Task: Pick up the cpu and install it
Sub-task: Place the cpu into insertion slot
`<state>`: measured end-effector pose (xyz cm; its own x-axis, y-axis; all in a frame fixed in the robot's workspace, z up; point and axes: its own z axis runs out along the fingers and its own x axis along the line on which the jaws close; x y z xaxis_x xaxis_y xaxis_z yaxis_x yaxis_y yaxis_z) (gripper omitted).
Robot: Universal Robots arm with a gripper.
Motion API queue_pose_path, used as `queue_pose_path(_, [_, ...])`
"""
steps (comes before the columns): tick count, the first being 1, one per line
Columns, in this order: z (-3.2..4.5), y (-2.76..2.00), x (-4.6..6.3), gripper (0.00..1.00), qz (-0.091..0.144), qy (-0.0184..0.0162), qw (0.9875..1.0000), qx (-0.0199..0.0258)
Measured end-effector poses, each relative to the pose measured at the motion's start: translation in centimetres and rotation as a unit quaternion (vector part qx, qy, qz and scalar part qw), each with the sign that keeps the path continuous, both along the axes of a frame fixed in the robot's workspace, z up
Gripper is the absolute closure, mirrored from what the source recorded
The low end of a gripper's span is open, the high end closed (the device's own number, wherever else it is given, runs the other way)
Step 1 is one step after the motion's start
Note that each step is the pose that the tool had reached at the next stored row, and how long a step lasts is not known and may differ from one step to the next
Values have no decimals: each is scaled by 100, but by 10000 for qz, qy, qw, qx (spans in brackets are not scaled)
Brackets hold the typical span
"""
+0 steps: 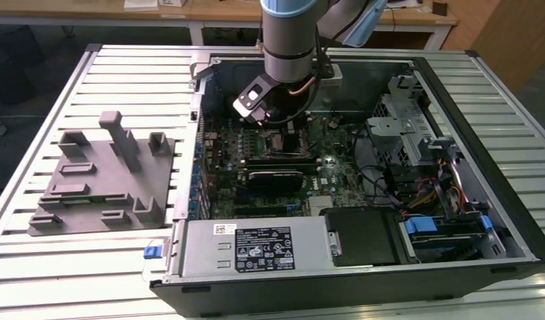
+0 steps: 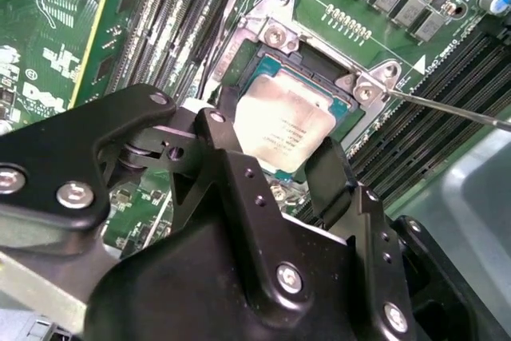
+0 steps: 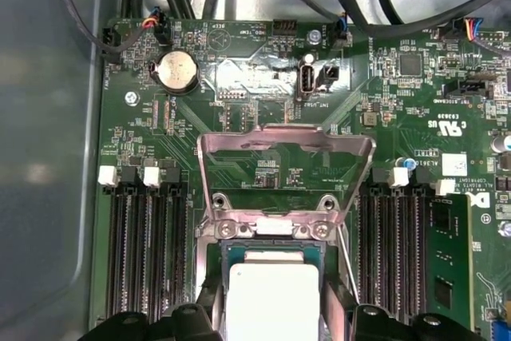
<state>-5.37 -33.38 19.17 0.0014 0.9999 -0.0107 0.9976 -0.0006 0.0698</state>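
Note:
The cpu point(image 2: 283, 121), a small square chip with a pale silvery top, sits in or just over the open socket point(image 2: 275, 33) on the green motherboard point(image 2: 48, 77). My gripper point(image 2: 275, 148) straddles it, a black finger point(image 2: 219, 125) just off each of two opposite edges. In the first wrist view the cpu point(image 3: 271, 293) lies between the same fingers point(image 3: 200, 317), below the raised metal load plate point(image 3: 283, 153). In the exterior view the gripper point(image 1: 279, 130) reaches down into the computer case point(image 1: 485, 133) over the board.
The thin socket lever point(image 2: 447, 107) sticks out beside the socket. Black memory slots point(image 3: 144, 253) flank it on both sides. A grey fixture point(image 1: 103, 180) stands on the slatted table at the exterior view's left. The power supply point(image 1: 254, 248) and drive bays point(image 1: 432, 227) fill the case's near side.

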Motion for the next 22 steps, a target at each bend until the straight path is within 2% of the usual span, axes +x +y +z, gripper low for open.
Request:
queue_pose_path(12, [233, 0, 0, 40, 0, -1, 10000, 1])
queue_pose_path(14, [255, 0, 0, 53, 0, -1, 10000, 1])
queue_pose_path(15, [265, 0, 0, 53, 0, -1, 10000, 1])
queue_pose_path(17, [284, 0, 0, 64, 0, 0, 10000, 1])
queue_pose_path(18, [294, 0, 0, 64, 0, -1, 10000, 2])
queue_pose_path(20, [317, 0, 0, 76, 0, 0, 10000, 1])
queue_pose_path(21, [331, 0, 0, 76, 0, 0, 10000, 1])
queue_pose_path(22, [343, 0, 0, 82, 0, 0, 10000, 1])
